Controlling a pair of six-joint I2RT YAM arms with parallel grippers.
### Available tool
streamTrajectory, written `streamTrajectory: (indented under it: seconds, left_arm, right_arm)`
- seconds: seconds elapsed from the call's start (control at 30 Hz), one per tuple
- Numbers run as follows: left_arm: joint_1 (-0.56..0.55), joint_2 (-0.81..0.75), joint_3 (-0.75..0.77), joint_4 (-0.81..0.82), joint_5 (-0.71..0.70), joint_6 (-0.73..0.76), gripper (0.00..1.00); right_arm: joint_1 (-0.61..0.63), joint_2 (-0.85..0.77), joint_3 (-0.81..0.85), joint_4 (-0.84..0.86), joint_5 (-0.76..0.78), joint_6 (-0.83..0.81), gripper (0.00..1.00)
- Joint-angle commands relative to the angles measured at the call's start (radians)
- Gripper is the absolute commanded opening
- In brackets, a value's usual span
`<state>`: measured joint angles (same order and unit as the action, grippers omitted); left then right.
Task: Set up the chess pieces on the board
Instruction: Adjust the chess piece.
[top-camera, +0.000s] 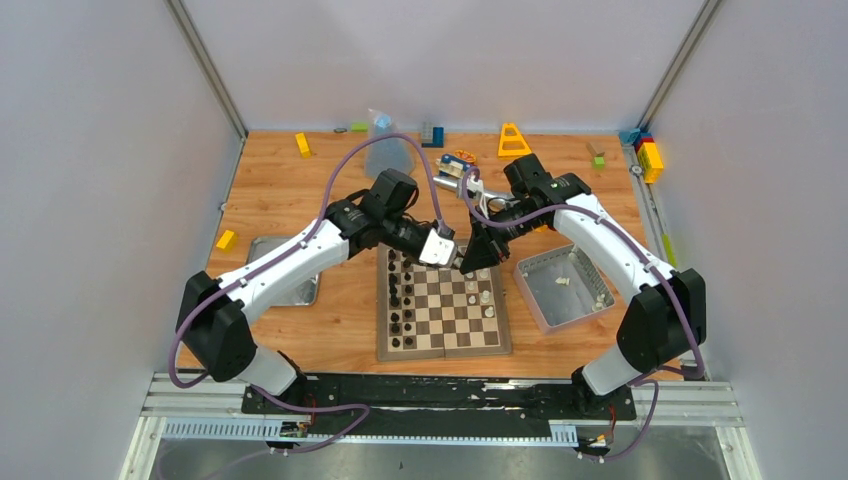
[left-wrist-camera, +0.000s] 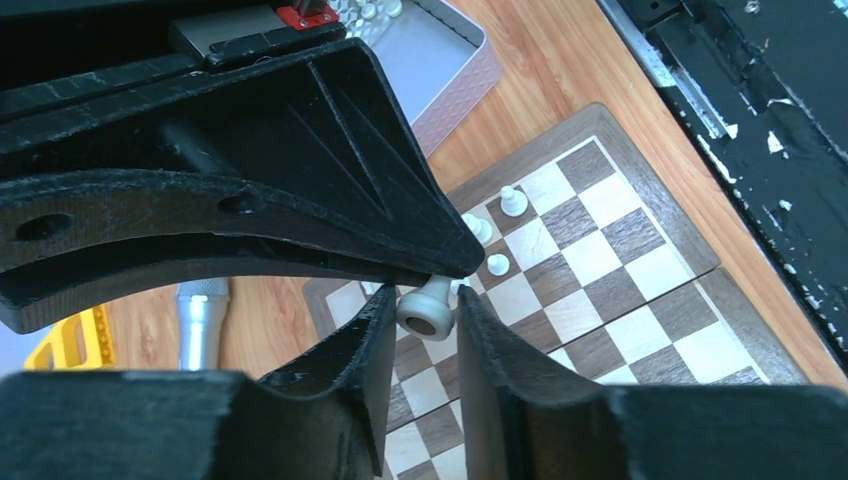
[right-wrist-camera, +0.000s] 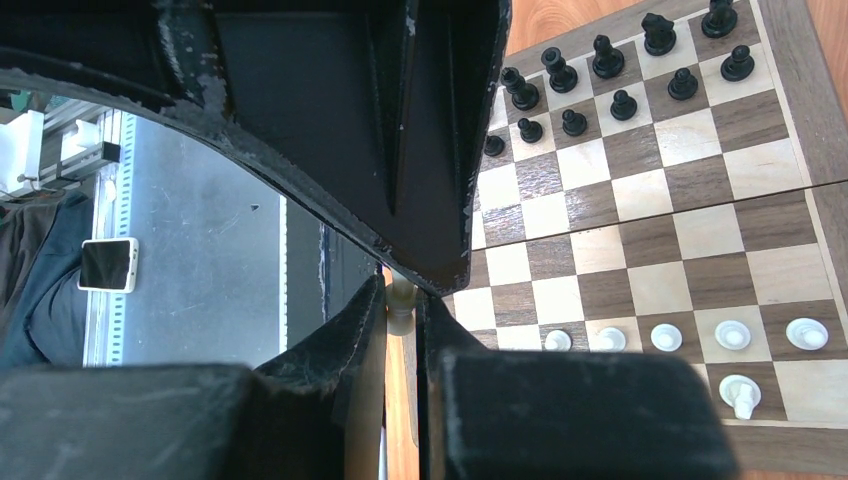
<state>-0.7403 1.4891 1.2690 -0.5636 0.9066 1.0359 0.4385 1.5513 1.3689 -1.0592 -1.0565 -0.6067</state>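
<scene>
Right gripper (right-wrist-camera: 402, 305) pinches one white piece (right-wrist-camera: 400, 294); left gripper (left-wrist-camera: 425, 308) narrowly flanks it, contact unclear. Several white pieces (right-wrist-camera: 666, 336) stand on board (right-wrist-camera: 650, 242).

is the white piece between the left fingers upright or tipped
Tipped: the white piece shows its flat round base to the left wrist camera, unlike the pawns standing on the board.

Chess piece (right-wrist-camera: 400, 303) pinched between jaws, board (right-wrist-camera: 650, 240) beneath
</scene>
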Motion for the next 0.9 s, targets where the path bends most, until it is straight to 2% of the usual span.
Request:
streamTrajectory:
  seconds: [0.0, 0.1, 0.17, 0.23, 0.33, 0.43, 0.67, 0.87]
  left_arm:
    - [-0.013, 0.005, 0.034, 0.004, 0.010, -0.001, 0.33]
    - [-0.013, 0.000, 0.033, 0.002, -0.007, -0.018, 0.21]
    - [-0.014, -0.008, 0.025, 0.008, -0.035, -0.038, 0.15]
    - [-0.013, -0.029, 0.009, 0.039, -0.071, -0.086, 0.13]
    - [-0.012, -0.054, -0.018, 0.113, -0.132, -0.191, 0.12]
    - [-0.007, -0.081, -0.050, 0.193, -0.164, -0.302, 0.12]
    - [0.025, -0.101, -0.080, 0.376, -0.239, -0.650, 0.07]
    - [0.095, -0.101, -0.137, 0.597, -0.182, -0.986, 0.07]
  right_arm:
    - [0.005, -0.014, 0.009, 0.013, -0.033, -0.006, 0.00]
    - [0.003, -0.013, 0.012, 0.014, -0.017, 0.002, 0.02]
    - [0.001, -0.014, 0.021, 0.015, 0.011, 0.015, 0.08]
    - [-0.008, -0.017, 0.035, 0.020, 0.049, 0.032, 0.18]
    - [-0.043, -0.028, 0.059, 0.040, 0.078, 0.073, 0.38]
    - [-0.087, -0.048, 0.074, 0.102, 0.099, 0.132, 0.47]
    - [-0.159, -0.141, 0.024, 0.345, 0.126, 0.336, 0.57]
    - [-0.166, -0.158, -0.032, 0.518, 0.115, 0.510, 0.60]
